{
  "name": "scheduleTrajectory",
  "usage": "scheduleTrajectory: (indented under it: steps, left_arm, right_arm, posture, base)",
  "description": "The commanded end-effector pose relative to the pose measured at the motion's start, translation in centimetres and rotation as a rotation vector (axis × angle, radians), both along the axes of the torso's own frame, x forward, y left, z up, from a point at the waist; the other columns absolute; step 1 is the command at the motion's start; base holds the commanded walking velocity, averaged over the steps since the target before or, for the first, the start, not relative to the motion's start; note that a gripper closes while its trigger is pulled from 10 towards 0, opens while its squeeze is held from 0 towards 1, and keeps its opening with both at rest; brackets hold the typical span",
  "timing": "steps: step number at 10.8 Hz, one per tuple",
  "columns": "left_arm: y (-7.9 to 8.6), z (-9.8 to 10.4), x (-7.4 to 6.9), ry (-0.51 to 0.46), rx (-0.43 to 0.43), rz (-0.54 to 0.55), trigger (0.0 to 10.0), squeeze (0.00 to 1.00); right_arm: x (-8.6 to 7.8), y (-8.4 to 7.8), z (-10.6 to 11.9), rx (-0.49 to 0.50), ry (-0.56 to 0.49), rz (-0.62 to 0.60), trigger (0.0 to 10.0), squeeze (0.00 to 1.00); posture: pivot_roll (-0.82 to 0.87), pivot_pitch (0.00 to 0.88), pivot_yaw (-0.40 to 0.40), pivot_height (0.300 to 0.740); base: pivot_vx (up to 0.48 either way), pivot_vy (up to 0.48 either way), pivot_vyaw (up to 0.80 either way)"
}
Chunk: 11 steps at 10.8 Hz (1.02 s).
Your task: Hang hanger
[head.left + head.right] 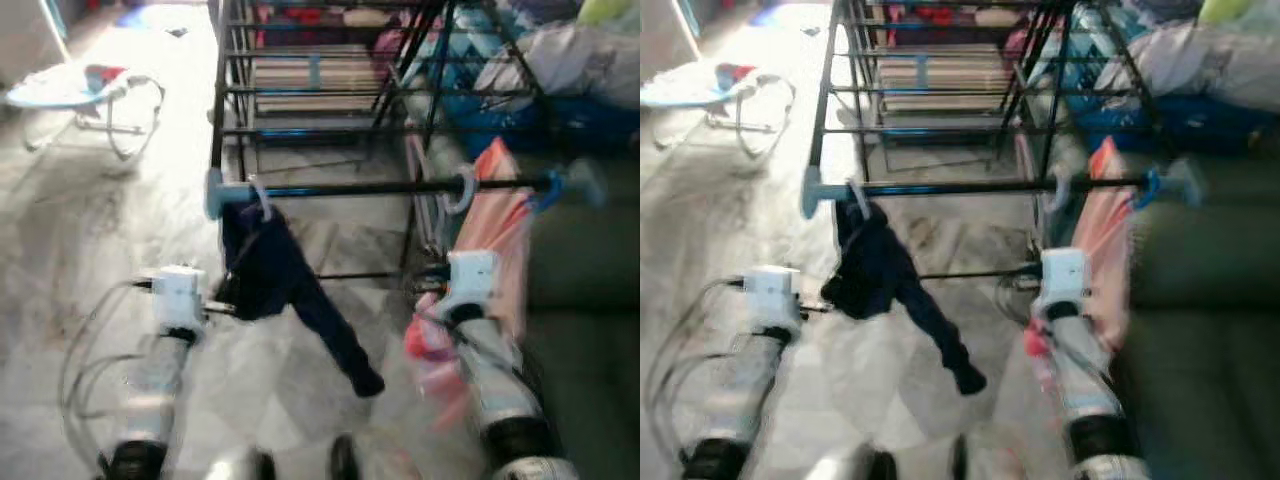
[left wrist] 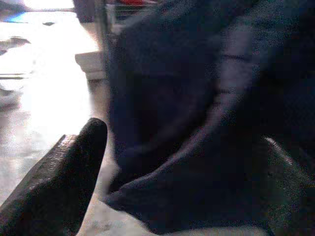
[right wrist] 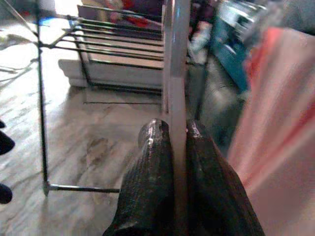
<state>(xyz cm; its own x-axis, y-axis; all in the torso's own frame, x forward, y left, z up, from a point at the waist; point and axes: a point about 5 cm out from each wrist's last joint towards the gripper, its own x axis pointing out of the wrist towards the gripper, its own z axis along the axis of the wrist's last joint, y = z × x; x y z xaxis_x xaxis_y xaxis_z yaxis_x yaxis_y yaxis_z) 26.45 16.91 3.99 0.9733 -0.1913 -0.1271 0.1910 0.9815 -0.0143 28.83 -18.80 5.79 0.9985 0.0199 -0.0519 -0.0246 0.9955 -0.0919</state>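
I see my right gripper (image 3: 178, 135), fingers clenched on a pale hanger (image 3: 175, 73) beside pink cloth (image 1: 500, 235) at three o'clock; left gripper (image 2: 172, 162) fingers released around dark garment (image 1: 285, 275).

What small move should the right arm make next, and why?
Probably lift the right gripper slightly toward the rack's black rail. It is clamped on a pale hanger next to the pink garment, held just below that rail, beside the hung navy garment.
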Motion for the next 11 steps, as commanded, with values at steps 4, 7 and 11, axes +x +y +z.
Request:
scheduleTrajectory:
  steps: [4,7,11]
  left_arm:
    - [0.5,-0.2,0.0,0.017,0.043,-0.004,10.0,0.0]
    - [0.5,-0.6,-0.9,0.038,0.055,0.004,10.0,0.0]
    - [0.7,-1.2,-2.7,0.069,0.061,0.021,10.0,0.0]
  right_arm:
    - [1.8,-0.7,-0.2,-0.006,0.086,-0.031,10.0,0.0]
    - [4.5,-0.6,0.4,-0.064,0.227,0.014,10.0,0.0]
    - [6.9,-0.1,2.1,-0.01,0.324,0.047,10.0,0.0]
  posture:
    - [0.01,0.102,-0.052,0.74]
    - [0.03,0.145,-0.07,0.74]
    - [0.04,0.181,-0.093,0.74]
  base:
    - [0.0,0.0,0.0]
    - [0.0,0.0,0.0]
    - [0.0,0.0,0.0]
